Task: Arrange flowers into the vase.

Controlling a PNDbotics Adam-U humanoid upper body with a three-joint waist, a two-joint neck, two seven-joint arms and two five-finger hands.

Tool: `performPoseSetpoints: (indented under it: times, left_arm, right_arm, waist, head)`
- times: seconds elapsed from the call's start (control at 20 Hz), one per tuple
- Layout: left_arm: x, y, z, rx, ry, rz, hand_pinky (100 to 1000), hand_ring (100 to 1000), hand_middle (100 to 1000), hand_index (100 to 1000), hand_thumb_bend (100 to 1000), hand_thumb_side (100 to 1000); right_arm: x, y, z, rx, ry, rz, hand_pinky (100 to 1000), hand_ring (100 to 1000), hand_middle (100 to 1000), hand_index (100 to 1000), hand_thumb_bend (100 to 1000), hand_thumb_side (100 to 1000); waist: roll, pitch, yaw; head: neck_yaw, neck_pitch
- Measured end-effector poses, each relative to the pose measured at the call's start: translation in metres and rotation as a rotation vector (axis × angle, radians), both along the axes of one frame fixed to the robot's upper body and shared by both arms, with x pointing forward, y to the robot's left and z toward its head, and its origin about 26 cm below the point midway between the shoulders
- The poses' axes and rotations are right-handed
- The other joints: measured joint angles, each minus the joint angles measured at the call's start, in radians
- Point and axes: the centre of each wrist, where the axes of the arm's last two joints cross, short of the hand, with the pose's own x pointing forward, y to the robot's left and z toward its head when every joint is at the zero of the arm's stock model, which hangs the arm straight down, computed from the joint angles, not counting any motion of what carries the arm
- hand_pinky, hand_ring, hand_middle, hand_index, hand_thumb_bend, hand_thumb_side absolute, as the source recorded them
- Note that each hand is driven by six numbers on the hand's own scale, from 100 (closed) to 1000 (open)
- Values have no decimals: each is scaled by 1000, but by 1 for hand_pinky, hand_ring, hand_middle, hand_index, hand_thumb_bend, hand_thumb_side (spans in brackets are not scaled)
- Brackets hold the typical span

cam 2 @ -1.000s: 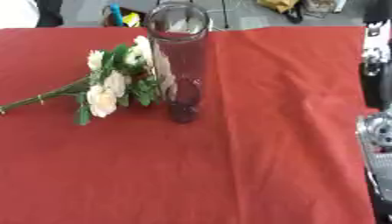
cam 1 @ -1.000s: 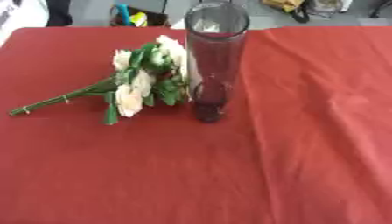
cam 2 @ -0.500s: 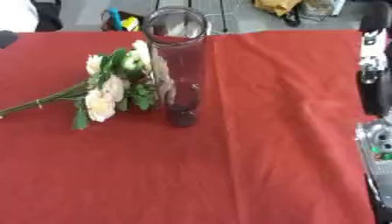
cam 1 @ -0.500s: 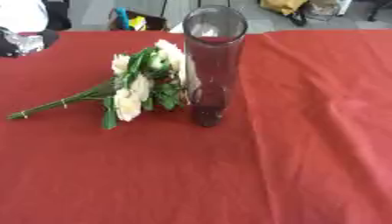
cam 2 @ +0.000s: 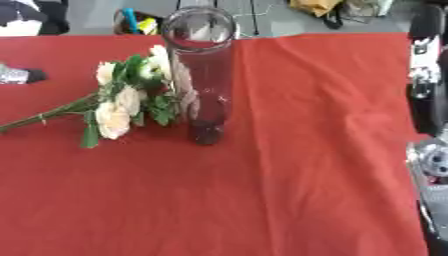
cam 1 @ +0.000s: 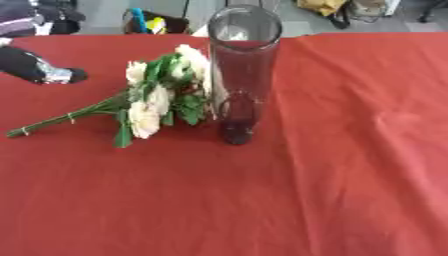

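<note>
The left hand (cam 1: pixel 39 70), black with a silver band, reaches in over the counter's far left edge; whether its fingers are open or curled I cannot tell, and it holds nothing. Near it lies the bunch of cream roses with green leaves and tied stems (cam 1: pixel 149 102), blooms touching the tall clear glass cylinder vase (cam 1: pixel 241 75). The bunch looks light and soft, best taken at the stems; the vase seems fragile and tippable. Only the right eye view shows the right arm (cam 2: pixel 429 85) at the edge of the red-clothed counter (cam 2: pixel 262 200), its hand unclear.
</note>
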Motion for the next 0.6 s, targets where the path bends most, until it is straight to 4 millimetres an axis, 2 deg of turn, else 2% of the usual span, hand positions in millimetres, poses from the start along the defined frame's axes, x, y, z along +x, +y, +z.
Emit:
performPoseSetpoints:
  times: [0.05,0.1,0.15,0.6]
  left_arm:
    - [3,-1,-1,2,13,-3,745,876,885,1000,563,665]
    - [6,-2,-3,5,27,-7,734,865,881,1000,596,615]
    - [8,-3,-6,10,41,-10,731,860,881,1000,563,624]
    - [25,-9,-36,106,161,-22,720,857,885,1000,559,606]
  right_arm:
    - [0,0,-1,0,2,2,911,854,745,888,100,980]
    - [0,1,-1,-1,5,3,911,854,745,888,100,984]
    - [0,1,-1,-1,7,4,911,854,745,888,100,984]
    - [0,3,-2,0,12,16,914,856,744,889,100,984]
  waist:
    - [0,0,0]
    - [0,1,-1]
    - [0,3,-3]
    - [0,17,-14]
  head:
    - [1,-1]
    - [2,-4]
    - [3,-5]
    - [10,-10]
